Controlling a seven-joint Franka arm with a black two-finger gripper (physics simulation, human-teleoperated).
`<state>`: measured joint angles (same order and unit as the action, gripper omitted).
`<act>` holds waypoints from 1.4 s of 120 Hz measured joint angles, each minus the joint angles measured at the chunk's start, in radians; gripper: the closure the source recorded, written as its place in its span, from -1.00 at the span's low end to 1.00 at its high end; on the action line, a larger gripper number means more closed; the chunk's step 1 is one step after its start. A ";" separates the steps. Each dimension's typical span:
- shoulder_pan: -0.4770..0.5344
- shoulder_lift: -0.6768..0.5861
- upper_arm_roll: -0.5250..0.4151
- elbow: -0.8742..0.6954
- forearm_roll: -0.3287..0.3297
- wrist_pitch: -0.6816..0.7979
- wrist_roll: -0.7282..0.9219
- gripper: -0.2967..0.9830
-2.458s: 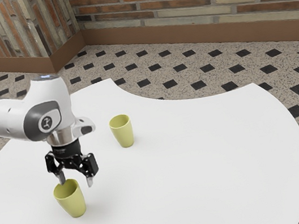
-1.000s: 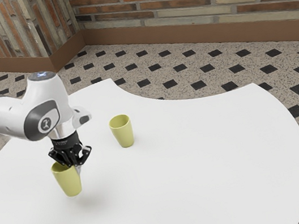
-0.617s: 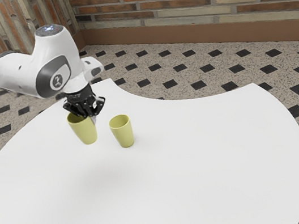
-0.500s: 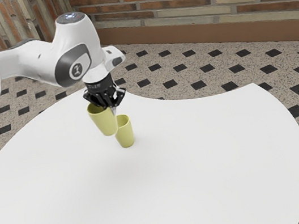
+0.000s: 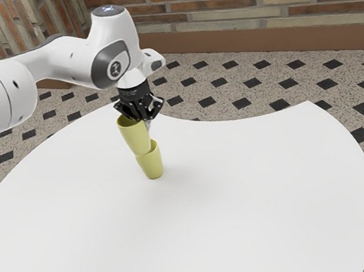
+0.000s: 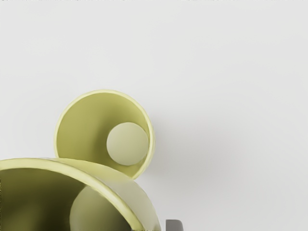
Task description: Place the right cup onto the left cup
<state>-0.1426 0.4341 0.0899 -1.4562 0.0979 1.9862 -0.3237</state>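
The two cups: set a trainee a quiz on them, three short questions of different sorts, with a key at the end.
1. Choose: the gripper holds one cup; the other cup stands on (a) the floor, (b) the table, (c) a tray.
2. True or false: the held cup sits fully down inside the other cup.
3. Fill in: the gripper grips the held cup near its ____.

Key: 1 b; 2 false; 3 rim.

I have my arm (image 5: 61, 62) reaching in from the exterior view's left, wrist (image 5: 115, 39) bent, pincer (image 5: 145, 122) pointing down, fingers (image 5: 148, 123) close together.
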 joint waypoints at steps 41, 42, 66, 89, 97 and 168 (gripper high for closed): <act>0.038 0.105 0.001 0.129 -0.006 -0.012 0.064 0.69; 0.039 0.107 0.001 0.132 -0.007 -0.012 0.066 0.69; 0.056 0.154 -0.001 0.185 -0.017 -0.013 0.102 0.69; 0.056 0.167 -0.009 0.195 -0.022 -0.012 0.127 0.69; 0.057 0.168 -0.009 0.194 -0.027 -0.011 0.134 0.69; 0.045 0.150 -0.003 0.165 -0.053 -0.004 0.175 -0.16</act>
<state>-0.0977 0.5840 0.0870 -1.2909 0.0450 1.9825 -0.1482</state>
